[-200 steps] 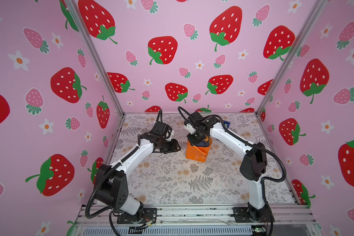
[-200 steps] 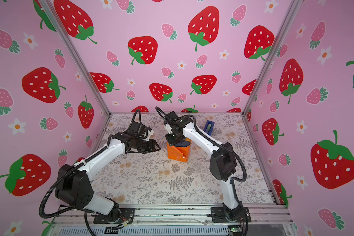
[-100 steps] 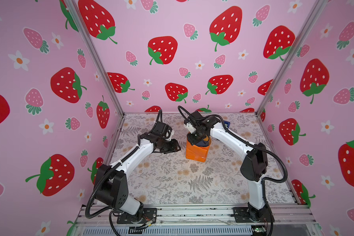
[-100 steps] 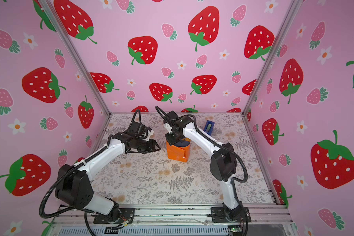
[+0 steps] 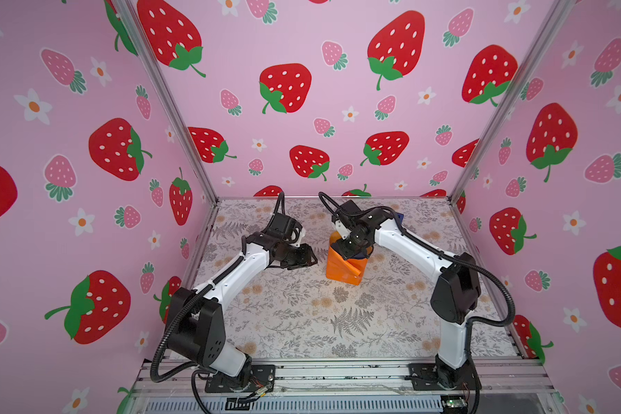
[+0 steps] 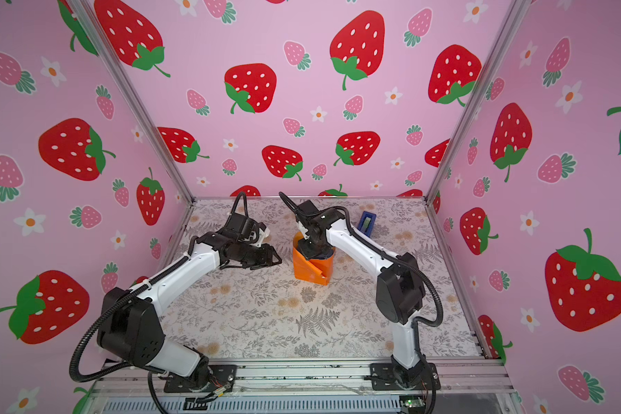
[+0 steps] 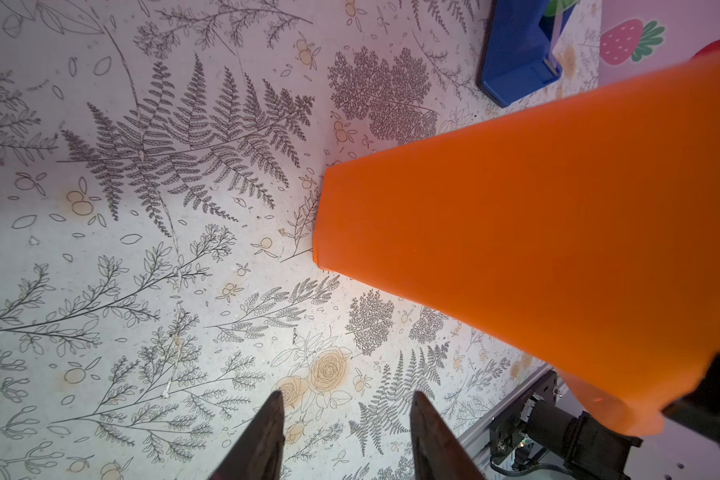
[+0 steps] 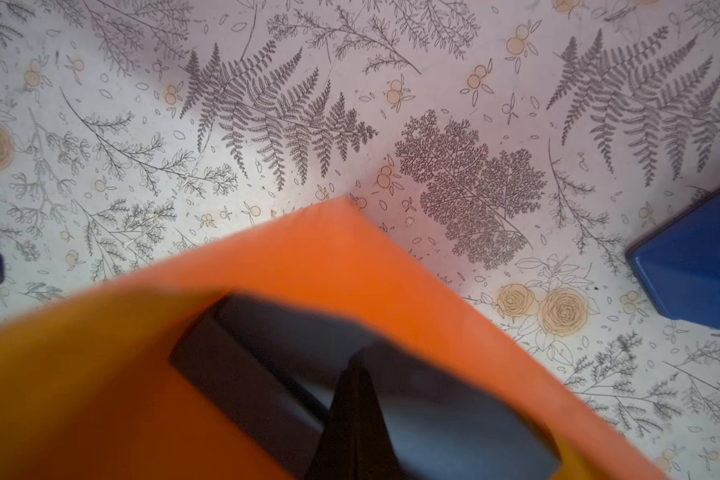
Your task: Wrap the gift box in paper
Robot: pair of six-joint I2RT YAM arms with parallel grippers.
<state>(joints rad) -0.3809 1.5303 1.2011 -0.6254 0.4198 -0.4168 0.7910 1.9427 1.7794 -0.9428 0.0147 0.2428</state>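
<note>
Orange paper point(image 5: 343, 267) standing up around slate-blue gift box point(image 8: 454, 399), mid floral table covering point(image 5: 302, 322) | right gripper point(image 8: 356, 399): fingers together, over box inside wrap | left gripper point(image 7: 346, 397): parted, empty, beside paper

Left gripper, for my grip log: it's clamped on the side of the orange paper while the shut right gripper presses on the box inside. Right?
Not quite. The left gripper is open and empty, short of the paper, as the left wrist view shows. The shut right gripper does press on the box.

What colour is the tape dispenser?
Bright blue; the tape dispenser shows best in the left wrist view.
</note>
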